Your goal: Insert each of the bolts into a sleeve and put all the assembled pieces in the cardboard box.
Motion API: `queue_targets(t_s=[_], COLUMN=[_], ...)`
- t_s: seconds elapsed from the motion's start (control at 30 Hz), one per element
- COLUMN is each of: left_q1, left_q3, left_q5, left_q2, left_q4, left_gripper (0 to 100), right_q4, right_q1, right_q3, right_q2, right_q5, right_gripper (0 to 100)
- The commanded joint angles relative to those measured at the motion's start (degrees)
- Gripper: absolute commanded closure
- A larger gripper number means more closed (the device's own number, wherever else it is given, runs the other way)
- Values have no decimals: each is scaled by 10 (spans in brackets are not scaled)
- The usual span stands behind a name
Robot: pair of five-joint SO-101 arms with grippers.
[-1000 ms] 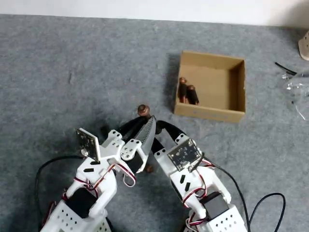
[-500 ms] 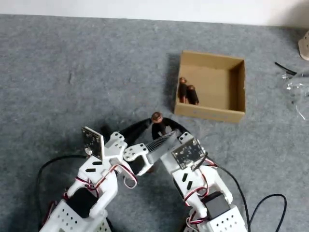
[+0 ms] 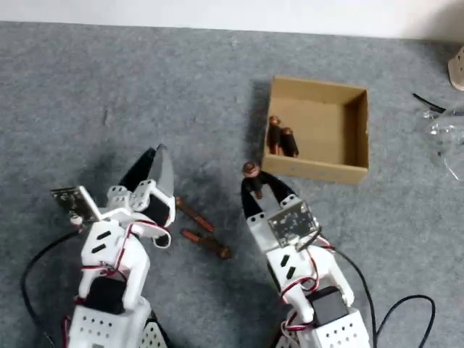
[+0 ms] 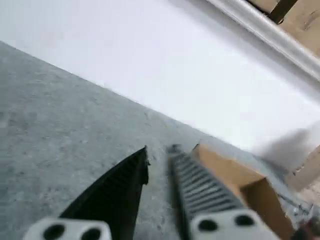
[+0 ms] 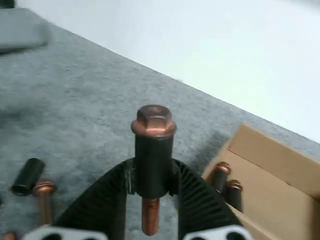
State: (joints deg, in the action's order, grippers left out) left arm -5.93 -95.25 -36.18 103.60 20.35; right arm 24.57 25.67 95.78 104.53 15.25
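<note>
- Right gripper point(image 5: 151, 172): pinches the assembled piece point(image 5: 153, 145) upright by its black sleeve, with the bolt head above the jaws and the shank tip below.
- Handling, judged: rigid, dense metal. The smooth sleeve may slip, and the bolt could slide out if tipped. The best hold is mid-sleeve.
- Cardboard box point(image 3: 312, 171): just ahead of this gripper, with two finished pieces point(image 3: 281, 139) inside.
- Left gripper point(image 4: 159, 152): narrowly parted and empty.
- Loose bolts point(image 3: 205, 243): beside the right gripper, toward the left one.
- Counter point(image 3: 87, 109): grey felt-like covering, with a white wall beyond.

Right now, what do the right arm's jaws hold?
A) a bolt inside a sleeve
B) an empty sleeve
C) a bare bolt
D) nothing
A: the right arm's jaws clamp a black sleeve, with the copper bolt head above it and the shank tip poking out below.
</note>
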Motion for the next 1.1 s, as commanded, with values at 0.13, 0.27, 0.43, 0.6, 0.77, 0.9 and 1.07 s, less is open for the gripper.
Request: queue_targets(t_s=[0.13,0.27,0.43,0.6,0.77,0.9,1.07], left_q1=[-12,-10,40,44,44,44,44], left_q3=[-20,-20,-19,-19,-19,-19,-19], left_q5=[63,163,396,419,404,404,405], left_q2=[3,4,8,7,7,4,4], left_q4=[-69,-11,80,79,79,80,81], left_gripper=[993,993,992,992,990,990,989], right_q4=[-23,-22,2,-20,-18,-34,-38], right_q1=[-39,-80,-101,-131,-102,-102,-102], right_q3=[73,73,73,71,2,-94,-298], right_q2=[3,3,3,2,-50,-215,-499], right_q5=[2,2,5,6,71,69,40], right_gripper=[994,994,994,994,994,994,994])
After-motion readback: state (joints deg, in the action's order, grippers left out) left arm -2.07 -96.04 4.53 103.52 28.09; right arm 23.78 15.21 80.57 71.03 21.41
